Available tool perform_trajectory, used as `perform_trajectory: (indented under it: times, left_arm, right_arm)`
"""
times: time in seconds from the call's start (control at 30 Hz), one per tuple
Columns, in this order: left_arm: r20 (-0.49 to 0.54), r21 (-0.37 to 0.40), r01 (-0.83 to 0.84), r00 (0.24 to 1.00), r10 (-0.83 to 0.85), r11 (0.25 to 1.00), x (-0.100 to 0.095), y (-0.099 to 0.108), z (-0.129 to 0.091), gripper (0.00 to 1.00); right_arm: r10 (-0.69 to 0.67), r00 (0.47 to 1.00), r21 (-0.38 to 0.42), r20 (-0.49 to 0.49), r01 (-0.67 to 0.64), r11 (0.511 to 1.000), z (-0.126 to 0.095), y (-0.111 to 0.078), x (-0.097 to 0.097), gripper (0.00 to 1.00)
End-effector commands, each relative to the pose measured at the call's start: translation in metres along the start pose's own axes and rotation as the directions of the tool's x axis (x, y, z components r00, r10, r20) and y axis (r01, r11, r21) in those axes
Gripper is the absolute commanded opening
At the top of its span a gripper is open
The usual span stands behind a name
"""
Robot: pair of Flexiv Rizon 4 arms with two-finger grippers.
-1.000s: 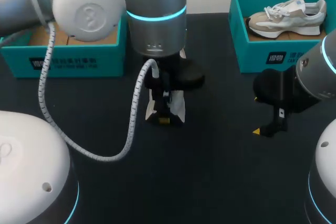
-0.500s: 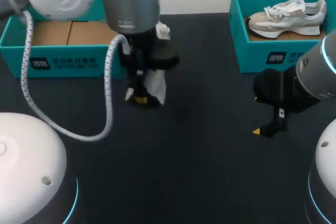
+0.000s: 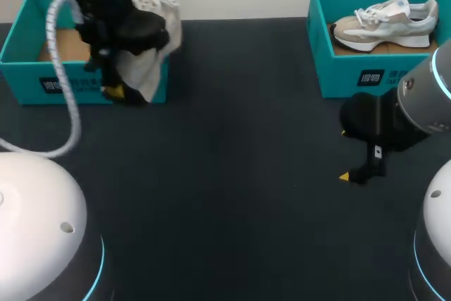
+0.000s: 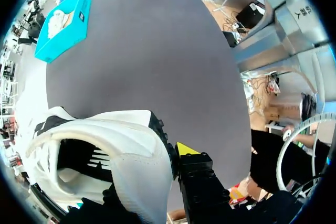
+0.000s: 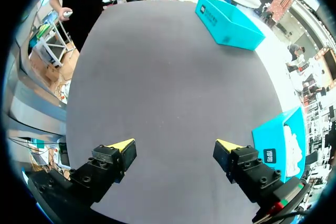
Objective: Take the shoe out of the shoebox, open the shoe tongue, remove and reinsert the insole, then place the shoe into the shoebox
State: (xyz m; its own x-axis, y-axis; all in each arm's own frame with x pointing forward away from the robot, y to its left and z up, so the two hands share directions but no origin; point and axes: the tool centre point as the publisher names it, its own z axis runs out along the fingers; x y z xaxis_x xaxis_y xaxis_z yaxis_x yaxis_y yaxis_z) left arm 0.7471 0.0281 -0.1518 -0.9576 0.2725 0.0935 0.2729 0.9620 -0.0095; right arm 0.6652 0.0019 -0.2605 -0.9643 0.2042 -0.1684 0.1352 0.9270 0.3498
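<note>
White shoe (image 3: 146, 70) hangs at the left shoebox's (image 3: 21, 75) front right corner, heel wall pinched by the left pincer (image 3: 116, 91), probably for lowering inside. Well apart from that box, the right pincer (image 5: 173, 153) hovers spread over the tabletop (image 3: 232, 139).

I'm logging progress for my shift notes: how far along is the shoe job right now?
Not done yet: the white fabric sneaker is outside the box, lifted off the black table. In hand: the left claw grips it by the near corner of the teal cardboard shoebox on the left. Left: setting it inside. Whether the insole steps happened cannot be seen. The right claw hangs open, holding nothing.
</note>
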Motion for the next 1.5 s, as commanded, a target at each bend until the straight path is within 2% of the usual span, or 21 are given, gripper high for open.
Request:
perform_trajectory:
  times: [0.03, 0.37, 0.63, 0.67, 1.27, 1.4, 1.5]
  left_arm:
    - [0.005, 0.071, -0.015, 1.000, 0.014, 0.997, -0.009, 0.086, -0.008, 0.00]
    - [0.016, 0.059, 0.057, 0.998, -0.058, 0.997, -0.035, 0.170, -0.013, 0.00]
    - [0.012, 0.010, 0.123, 0.992, -0.123, 0.992, -0.038, 0.221, -0.020, 0.00]
    - [0.010, -0.015, 0.102, 0.995, -0.102, 0.995, -0.037, 0.224, -0.020, 0.00]
    - [0.010, -0.015, 0.102, 0.995, -0.102, 0.995, -0.037, 0.224, -0.020, 0.00]
    - [-0.014, 0.041, 0.060, 0.998, -0.060, 0.997, -0.053, 0.243, -0.015, 0.00]
    - [-0.006, 0.032, 0.063, 0.998, -0.063, 0.997, -0.067, 0.258, -0.015, 0.00]
  right_arm:
    - [0.000, 1.000, 0.000, 0.004, 0.000, 1.000, 0.001, 0.000, 0.002, 1.00]
    - [0.000, 1.000, 0.000, 0.004, 0.000, 1.000, 0.001, 0.000, 0.002, 1.00]
    - [0.000, 1.000, 0.000, 0.004, 0.000, 1.000, 0.001, 0.000, 0.002, 1.00]
    - [0.000, 1.000, 0.000, 0.004, 0.000, 1.000, 0.001, 0.000, 0.002, 1.00]
    - [0.000, 1.000, 0.000, 0.004, 0.000, 1.000, 0.001, 0.000, 0.002, 1.00]
    - [0.000, 1.000, 0.000, 0.004, 0.000, 1.000, 0.001, 0.000, 0.002, 1.00]
    - [0.000, 1.000, 0.000, 0.004, 0.000, 1.000, 0.001, 0.000, 0.002, 1.00]
